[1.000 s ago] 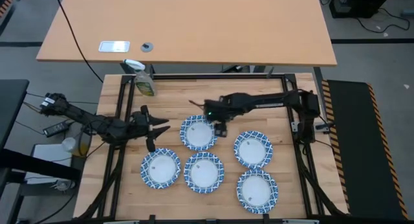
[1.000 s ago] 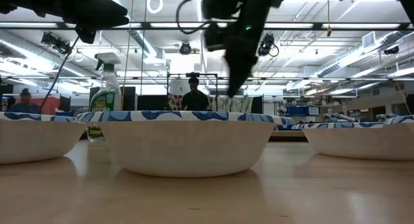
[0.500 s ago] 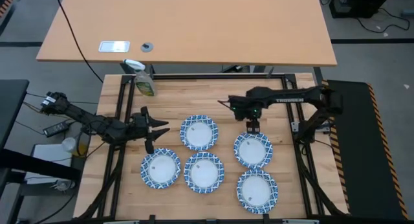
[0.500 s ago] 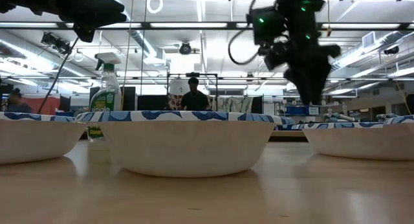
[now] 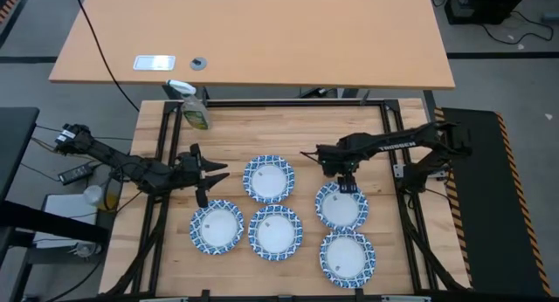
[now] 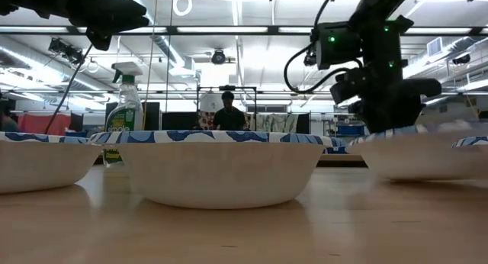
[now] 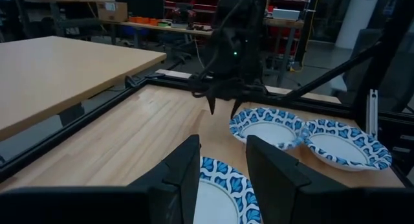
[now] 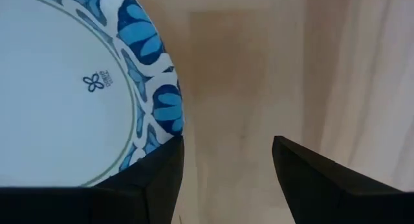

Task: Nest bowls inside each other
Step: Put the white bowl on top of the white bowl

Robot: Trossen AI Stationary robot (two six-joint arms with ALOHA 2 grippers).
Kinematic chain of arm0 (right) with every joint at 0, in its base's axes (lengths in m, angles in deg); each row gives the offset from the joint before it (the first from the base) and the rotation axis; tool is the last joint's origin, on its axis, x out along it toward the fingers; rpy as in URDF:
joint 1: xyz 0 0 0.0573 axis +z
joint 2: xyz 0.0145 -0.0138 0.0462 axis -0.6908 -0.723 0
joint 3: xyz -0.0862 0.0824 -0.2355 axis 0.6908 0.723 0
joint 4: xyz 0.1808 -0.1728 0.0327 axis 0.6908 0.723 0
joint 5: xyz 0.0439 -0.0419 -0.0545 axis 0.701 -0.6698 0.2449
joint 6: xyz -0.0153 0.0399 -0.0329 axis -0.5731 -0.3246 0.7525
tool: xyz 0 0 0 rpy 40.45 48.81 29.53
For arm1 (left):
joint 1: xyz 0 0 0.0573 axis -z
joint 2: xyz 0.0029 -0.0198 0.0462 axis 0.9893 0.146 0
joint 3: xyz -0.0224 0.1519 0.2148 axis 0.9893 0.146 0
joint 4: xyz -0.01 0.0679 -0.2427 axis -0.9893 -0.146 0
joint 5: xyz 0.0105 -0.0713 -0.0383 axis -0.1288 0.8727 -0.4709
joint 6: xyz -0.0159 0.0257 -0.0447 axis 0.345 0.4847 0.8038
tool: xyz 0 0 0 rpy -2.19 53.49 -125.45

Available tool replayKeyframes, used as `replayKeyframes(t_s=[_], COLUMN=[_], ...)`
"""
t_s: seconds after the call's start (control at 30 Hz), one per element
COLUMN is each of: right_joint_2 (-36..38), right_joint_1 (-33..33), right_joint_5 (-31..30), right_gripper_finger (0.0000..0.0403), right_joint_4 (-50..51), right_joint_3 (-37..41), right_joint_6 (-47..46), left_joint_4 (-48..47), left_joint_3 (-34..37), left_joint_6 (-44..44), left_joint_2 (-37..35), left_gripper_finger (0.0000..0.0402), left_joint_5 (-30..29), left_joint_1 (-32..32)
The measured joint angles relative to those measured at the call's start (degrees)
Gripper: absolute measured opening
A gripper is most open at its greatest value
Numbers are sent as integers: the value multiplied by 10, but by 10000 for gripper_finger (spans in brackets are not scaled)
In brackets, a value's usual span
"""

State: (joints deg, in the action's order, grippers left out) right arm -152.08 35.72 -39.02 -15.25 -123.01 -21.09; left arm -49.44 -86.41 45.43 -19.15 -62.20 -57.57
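Observation:
Several shallow bowls with white centres and blue patterned rims rest on their bases on the wooden table: one far left [image 5: 268, 179], two near left [image 5: 217, 227] [image 5: 275, 232], two at the right [image 5: 341, 204] [image 5: 348, 257]. My right gripper [image 5: 344, 181] points down at the far rim of the right middle bowl [image 8: 71, 88]. It is open, one finger over the rim and one outside. My left gripper [image 5: 210, 173] stays level above the table, left of the bowls, open with nothing in it [image 7: 223, 166]. My right gripper comes from above, fingers pointing down, astride the bowl's far rim [image 8: 162, 114]. One finger [image 8: 152, 182] sits on the rim's patterned band; the other [image 8: 317, 182] stands outside over bare wood. The low view shows this bowl [image 6: 415, 153] tipped, one side lifted off the table.
A green-labelled spray bottle [image 5: 194, 110] stands at the table's far left corner. A black frame [image 5: 288, 102] runs around the wooden table. A second bowl [image 5: 348, 257] lies close on the near side of the touched one. Bare wood lies along the far edge.
My right gripper has swung from above the far left bowl toward the table's right edge and come down onto the far rim of the right middle bowl. That bowl, flat before, now stands tipped with one side raised.

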Motion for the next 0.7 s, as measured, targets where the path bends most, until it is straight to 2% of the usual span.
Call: replayKeyframes(t_s=[0.23,0.47,0.7], right_joint_2=[2,-7,-7], right_joint_1=[-4,26,43], right_joint_5=[-6,36,-4], right_gripper_finger=[238,237,237], right_joint_4=[46,38,20], right_joint_3=[-45,-49,-28], right_joint_6=[-26,-41,-35], left_joint_4=[-2,-2,-3], left_joint_3=[0,0,0], left_joint_6=[0,0,0], left_joint_2=[0,0,0], left_gripper_finger=[130,130,130], left_joint_5=[0,0,0], left_joint_1=[0,0,0])
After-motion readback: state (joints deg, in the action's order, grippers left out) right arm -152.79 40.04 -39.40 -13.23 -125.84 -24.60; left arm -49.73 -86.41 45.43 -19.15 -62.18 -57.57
